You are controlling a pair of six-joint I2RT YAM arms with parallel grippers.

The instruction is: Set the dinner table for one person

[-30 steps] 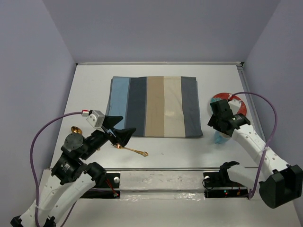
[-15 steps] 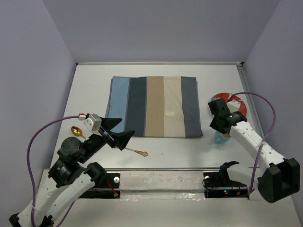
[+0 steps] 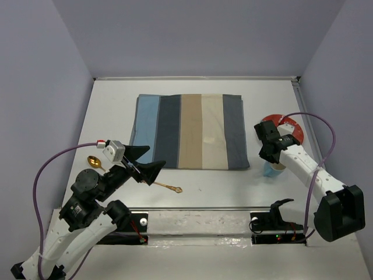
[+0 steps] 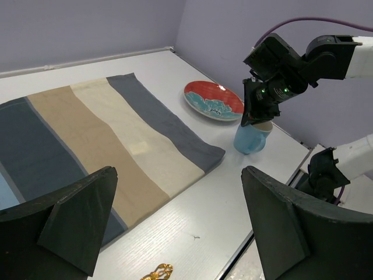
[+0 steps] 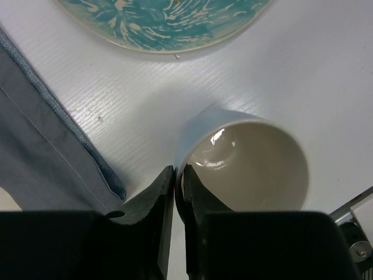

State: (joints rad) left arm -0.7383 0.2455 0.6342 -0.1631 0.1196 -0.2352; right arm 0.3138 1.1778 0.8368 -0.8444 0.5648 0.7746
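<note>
your right gripper [image 5: 179, 175] has shifted slightly, clamped on the mug [image 5: 250, 157] rim. your left gripper [image 4: 180, 219] hangs spread wide apart.

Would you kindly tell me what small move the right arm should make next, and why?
Probably lift straight up: the right end effector looks pinched on the rim of the light blue ceramic mug standing beside the striped cloth placemat.
</note>
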